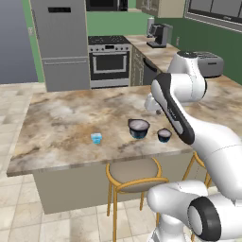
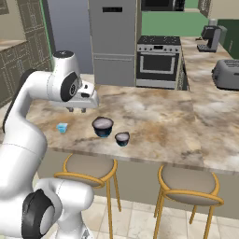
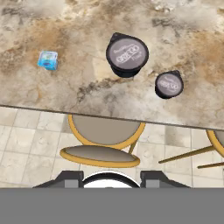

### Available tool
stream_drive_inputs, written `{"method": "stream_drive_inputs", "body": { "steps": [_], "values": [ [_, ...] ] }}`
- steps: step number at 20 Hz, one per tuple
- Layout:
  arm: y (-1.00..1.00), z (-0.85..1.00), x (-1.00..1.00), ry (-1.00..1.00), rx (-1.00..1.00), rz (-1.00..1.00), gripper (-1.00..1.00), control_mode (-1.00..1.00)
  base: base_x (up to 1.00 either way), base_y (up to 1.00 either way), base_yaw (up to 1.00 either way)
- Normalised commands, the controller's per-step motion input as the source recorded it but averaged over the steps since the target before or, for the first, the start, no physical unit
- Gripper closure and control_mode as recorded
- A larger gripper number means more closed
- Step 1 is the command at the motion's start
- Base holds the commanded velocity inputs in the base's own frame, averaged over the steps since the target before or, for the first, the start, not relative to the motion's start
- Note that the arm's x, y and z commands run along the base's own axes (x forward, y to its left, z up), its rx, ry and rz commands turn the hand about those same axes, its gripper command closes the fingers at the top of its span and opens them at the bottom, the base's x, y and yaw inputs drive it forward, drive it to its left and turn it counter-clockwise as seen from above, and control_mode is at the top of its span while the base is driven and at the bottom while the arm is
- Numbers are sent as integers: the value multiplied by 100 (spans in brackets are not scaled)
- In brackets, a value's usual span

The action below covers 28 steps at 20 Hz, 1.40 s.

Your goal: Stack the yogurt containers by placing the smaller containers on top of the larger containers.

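On the marble table (image 3: pixel 183 26), left to right, are set a tiny light-blue cup (image 3: pixel 47 60), the widest tub (image 3: pixel 127 54) and the small dark-blue tub (image 3: pixel 169 85), all apart. They are judged light, rigid, best gripped across the rims. Lid lettering is seen from the hand alone. The pincer (image 2: pixel 77 109) hovers empty, open.

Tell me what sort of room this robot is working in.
A home kitchen, and a rendered one rather than a real one. A stainless oven stands beside a tall grey fridge, a toaster sits on the side counter, and bar stools are tucked under a marble-topped island.
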Motion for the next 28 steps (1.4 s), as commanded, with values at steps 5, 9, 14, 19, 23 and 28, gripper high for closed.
{"method": "stream_drive_inputs", "body": {
  "steps": [5,9,14,19,23,28],
  "values": [
    [-3,-1,-9,-5,0,0,-100,-100,0,0,0],
    [-28,-6,-23,-6,1,0,-100,-100,0,0,0],
    [-28,-4,-18,-1,5,0,-100,-100,0,0,0],
    [-26,-5,-17,0,7,0,-100,-100,0,0,0],
    [-13,-21,-6,0,9,-6,-100,-100,0,0,0],
    [-9,-27,0,0,9,-15,-100,-100,0,0,0]
  ]
}}
